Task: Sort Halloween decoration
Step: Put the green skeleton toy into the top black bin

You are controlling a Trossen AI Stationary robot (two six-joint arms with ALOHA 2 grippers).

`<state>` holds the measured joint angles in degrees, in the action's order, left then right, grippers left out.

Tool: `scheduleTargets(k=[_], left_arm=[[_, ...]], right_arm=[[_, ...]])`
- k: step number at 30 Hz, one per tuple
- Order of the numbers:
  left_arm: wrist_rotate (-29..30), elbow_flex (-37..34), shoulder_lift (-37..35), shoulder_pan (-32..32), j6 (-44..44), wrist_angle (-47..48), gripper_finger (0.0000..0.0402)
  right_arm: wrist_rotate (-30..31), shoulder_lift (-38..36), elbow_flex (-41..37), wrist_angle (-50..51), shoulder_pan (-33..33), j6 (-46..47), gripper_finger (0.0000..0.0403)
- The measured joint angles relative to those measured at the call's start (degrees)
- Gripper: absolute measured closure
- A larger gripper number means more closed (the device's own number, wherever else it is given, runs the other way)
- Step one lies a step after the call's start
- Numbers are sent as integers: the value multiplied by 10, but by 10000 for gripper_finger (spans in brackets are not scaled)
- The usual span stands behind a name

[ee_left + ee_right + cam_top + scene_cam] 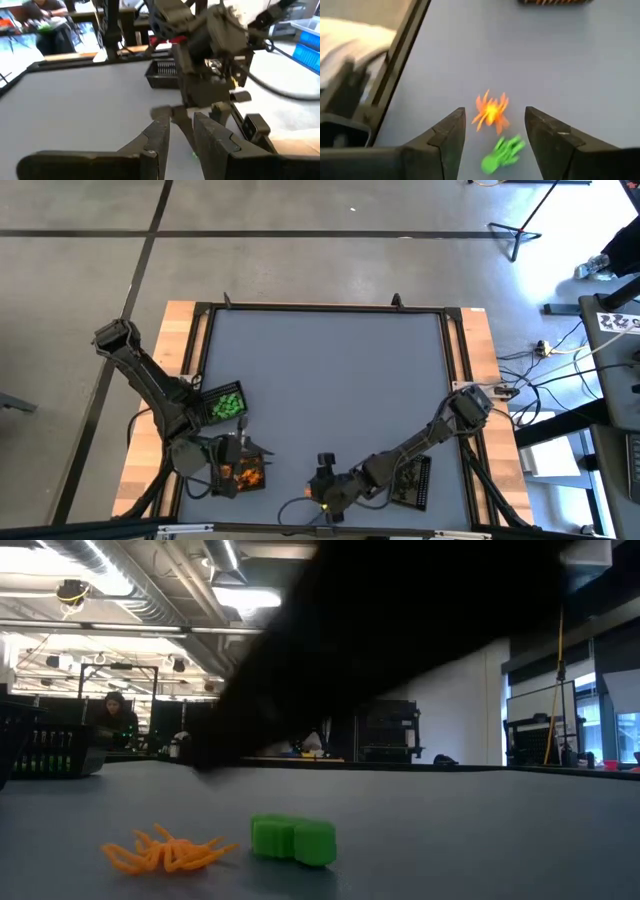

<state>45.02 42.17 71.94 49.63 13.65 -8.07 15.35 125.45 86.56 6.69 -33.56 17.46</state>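
Hovering low over the counter (330,360) with jaws spread wide and empty, the right gripper (492,131) brackets an orange spider (491,112), a green trinket (503,152) just beside it; both remain unsorted. Farther off, the left gripper (180,132), partly parted and holding nothing visible, hangs above the orange tray (247,472), next to the green tray (224,402).

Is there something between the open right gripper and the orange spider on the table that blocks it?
Nothing visible does. The right gripper is open, and the orange spider lies on bare table between its fingers. A green trinket lies beside the spider, apart from it.
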Motion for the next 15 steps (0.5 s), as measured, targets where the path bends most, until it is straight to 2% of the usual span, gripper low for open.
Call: scheduleTargets(k=[8, 11, 15], left_arm=[[10, -1, 0, 0, -24, -19, 321], [9, -28, -5, 0, -50, -78, 321], [-7, -96, -25, 0, -72, -206, 321]], right_arm=[[6, 5, 0, 60, -9, 43, 201], [9, 5, 0, 77, -10, 60, 201], [21, 5, 0, 90, -10, 68, 201]])
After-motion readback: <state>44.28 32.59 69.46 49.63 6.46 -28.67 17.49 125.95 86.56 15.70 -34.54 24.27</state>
